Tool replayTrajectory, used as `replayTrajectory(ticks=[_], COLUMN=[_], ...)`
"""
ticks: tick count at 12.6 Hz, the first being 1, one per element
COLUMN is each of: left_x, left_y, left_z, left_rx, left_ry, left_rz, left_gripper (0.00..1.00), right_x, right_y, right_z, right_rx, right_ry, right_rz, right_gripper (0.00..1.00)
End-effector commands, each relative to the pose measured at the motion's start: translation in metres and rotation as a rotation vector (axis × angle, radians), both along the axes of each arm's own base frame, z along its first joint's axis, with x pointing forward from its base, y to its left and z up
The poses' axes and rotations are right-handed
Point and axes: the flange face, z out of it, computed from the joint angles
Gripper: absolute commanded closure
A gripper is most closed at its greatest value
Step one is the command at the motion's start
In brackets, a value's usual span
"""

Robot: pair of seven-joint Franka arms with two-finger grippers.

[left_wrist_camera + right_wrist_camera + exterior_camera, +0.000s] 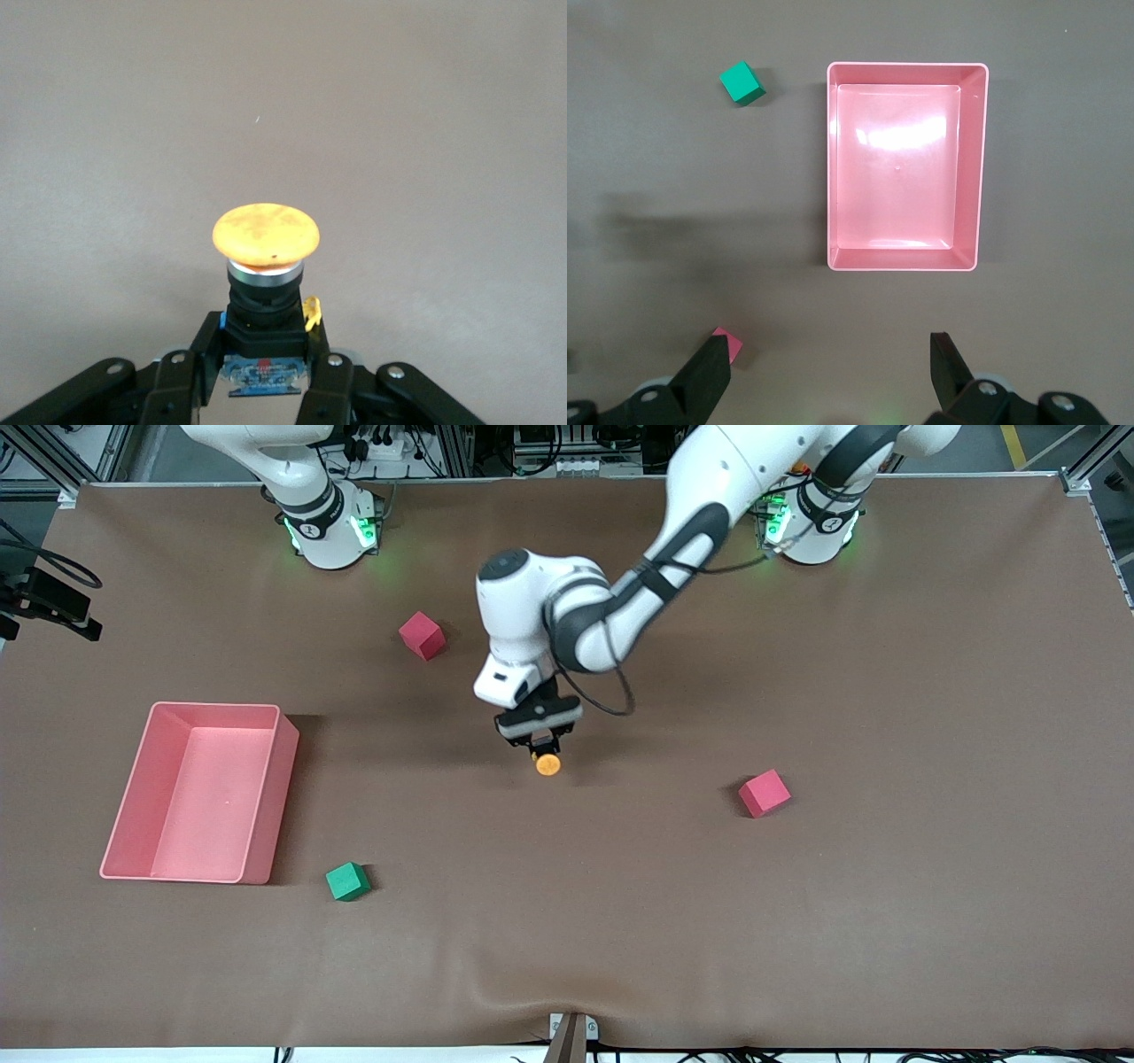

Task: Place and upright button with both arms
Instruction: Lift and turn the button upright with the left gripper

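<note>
The button (547, 763), with a round orange cap on a black body, is held in my left gripper (540, 744) over the middle of the brown table. In the left wrist view the gripper (264, 372) is shut on the button's black body (264, 314), cap pointing away from the wrist. My right gripper (831, 367) is open and empty, held high above the table near its own base; it shows at the left edge of the front view. The right arm waits.
A pink tray (133, 784) stands toward the right arm's end and shows in the right wrist view (979, 168). A green cube (347, 881) lies beside it. One red cube (422, 636) lies near the right arm's base, another (764, 793) toward the left arm's end.
</note>
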Motion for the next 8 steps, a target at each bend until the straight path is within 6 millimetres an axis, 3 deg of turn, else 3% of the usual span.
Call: replayTrajectory(ticks=[1,4,6,8], left_x=[-0.023,-0.058,-0.057,-0.055], left_y=[-0.012,-0.027,-0.028,-0.028], left_z=[-0.018,-0.065,-0.09,-0.093], left_rx=[0.064,0.159,0.19,0.166], left_ry=[-0.131,-0.223,-0.408,-0.508], left_rz=[-0.046,-0.123,-0.158,-0.175], left_gripper=[1.0,1.0,1.0,1.0], right_x=[0.003,0.004,0.004,0.004], right_y=[-0.001,0.007,0.008,0.008], right_z=[0.005,0.006,0.006,0.006], right_rx=[-0.04,-0.062,-0.058,-0.04], right_ry=[-0.003,-0.004,-0.006,-0.007], right_rz=[0.023,0.032,0.029,0.024], right_gripper=[0.0,0.0,0.0,0.0])
